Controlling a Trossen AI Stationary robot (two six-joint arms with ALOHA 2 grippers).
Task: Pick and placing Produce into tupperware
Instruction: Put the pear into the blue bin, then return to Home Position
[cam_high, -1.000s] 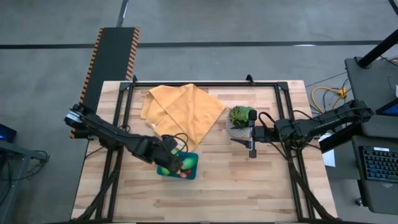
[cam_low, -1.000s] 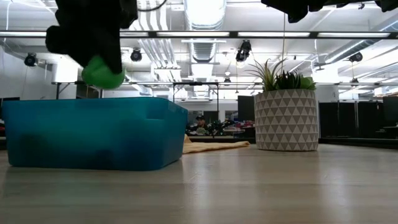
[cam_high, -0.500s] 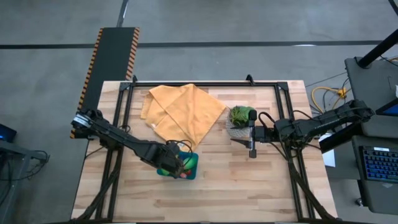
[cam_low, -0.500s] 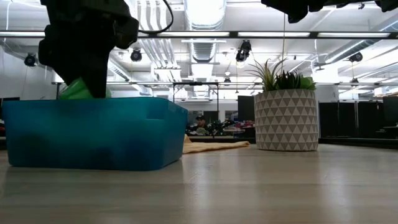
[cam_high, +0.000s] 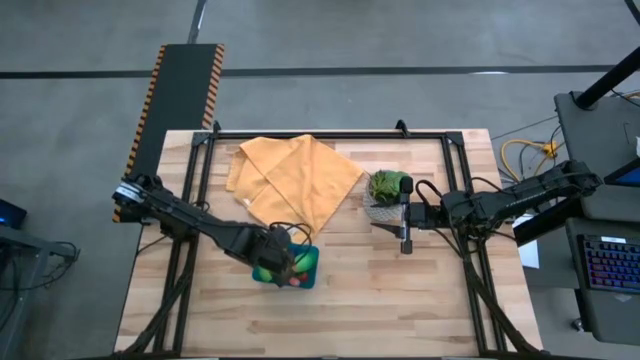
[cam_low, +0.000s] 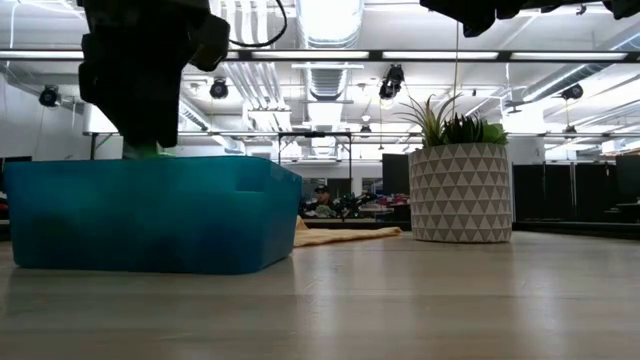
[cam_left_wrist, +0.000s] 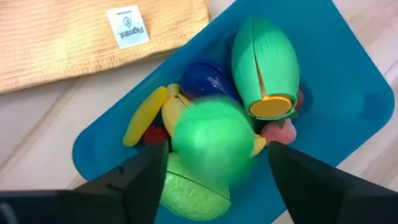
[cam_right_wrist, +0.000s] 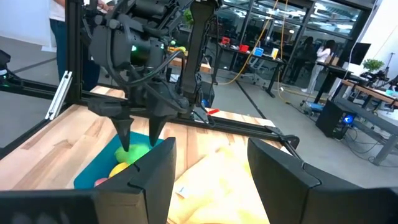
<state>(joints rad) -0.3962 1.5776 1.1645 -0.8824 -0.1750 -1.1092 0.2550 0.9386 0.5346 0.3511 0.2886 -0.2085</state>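
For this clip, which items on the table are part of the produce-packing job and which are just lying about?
Part of the job:
- tupperware
- toy produce inside it
- green piece between the left gripper fingers

Lying about:
- orange cloth
- potted plant
- right gripper, waiting

At the left of my frame the teal tupperware (cam_low: 150, 213) sits on the wooden table (cam_low: 400, 300). The left gripper (cam_low: 143, 140) dips to its rim, green produce (cam_low: 140, 151) just showing. A patterned plant pot (cam_low: 461, 192) stands right of centre.
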